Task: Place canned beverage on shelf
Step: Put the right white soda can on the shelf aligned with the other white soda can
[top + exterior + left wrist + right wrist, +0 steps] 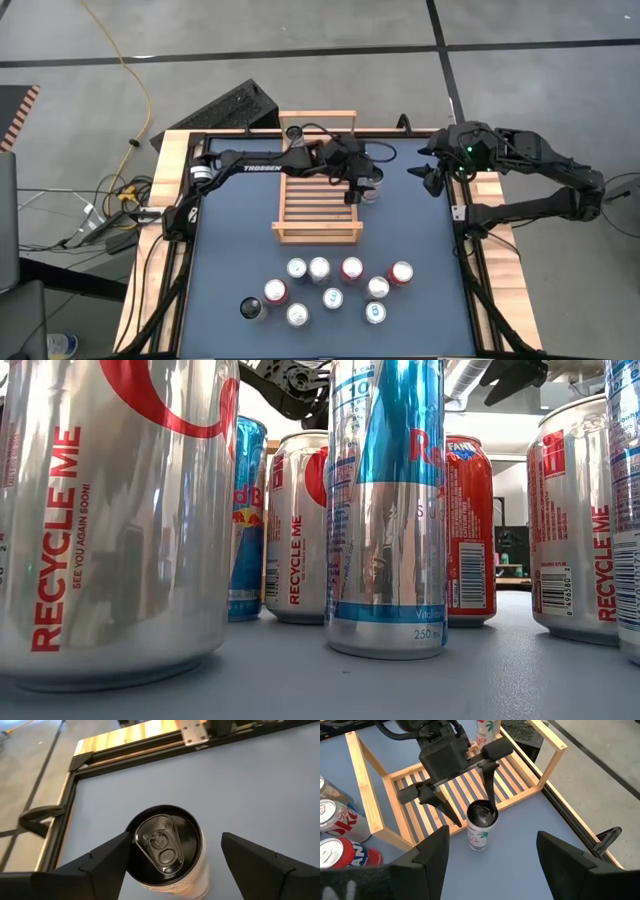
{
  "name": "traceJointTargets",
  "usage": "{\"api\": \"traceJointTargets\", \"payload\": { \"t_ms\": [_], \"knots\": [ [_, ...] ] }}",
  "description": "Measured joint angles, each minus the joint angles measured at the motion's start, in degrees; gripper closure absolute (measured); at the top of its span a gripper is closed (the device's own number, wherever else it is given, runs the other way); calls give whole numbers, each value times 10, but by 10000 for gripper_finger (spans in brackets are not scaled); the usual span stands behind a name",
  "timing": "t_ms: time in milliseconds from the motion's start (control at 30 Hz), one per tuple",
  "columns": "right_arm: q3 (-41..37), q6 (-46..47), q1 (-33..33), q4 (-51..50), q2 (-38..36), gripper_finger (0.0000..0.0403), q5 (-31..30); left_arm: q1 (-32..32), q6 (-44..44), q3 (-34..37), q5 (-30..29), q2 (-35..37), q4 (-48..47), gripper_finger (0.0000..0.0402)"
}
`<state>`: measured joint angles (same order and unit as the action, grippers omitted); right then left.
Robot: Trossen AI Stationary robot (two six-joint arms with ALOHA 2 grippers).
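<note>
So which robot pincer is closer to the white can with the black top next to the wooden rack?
The left pincer. Its fingers are open, one on each side of the white can. The right pincer waits farther off, on the other side from the shelf.

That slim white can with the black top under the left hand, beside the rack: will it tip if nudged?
Probably. The slim white can stands tall and narrow on the smooth blue table, so a high sideways nudge may topple it. The left hand straddles its top, one finger touching. Smooth metal likely slips; once down, it would roll.
</note>
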<state>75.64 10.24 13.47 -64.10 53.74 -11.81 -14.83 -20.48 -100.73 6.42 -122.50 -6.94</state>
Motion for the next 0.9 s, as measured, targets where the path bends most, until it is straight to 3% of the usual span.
{"api": "traceJointTargets", "payload": {
  "t_ms": [467, 900],
  "knots": [
    [0, 1, 0, -16, 0, 132, 0, 19, -1, -60, -14, 0, -45, 85],
    [0, 3, 0, -21, 0, 132, 0, 9, 5, -63, -3, -5, -31, 85]
  ]
}}
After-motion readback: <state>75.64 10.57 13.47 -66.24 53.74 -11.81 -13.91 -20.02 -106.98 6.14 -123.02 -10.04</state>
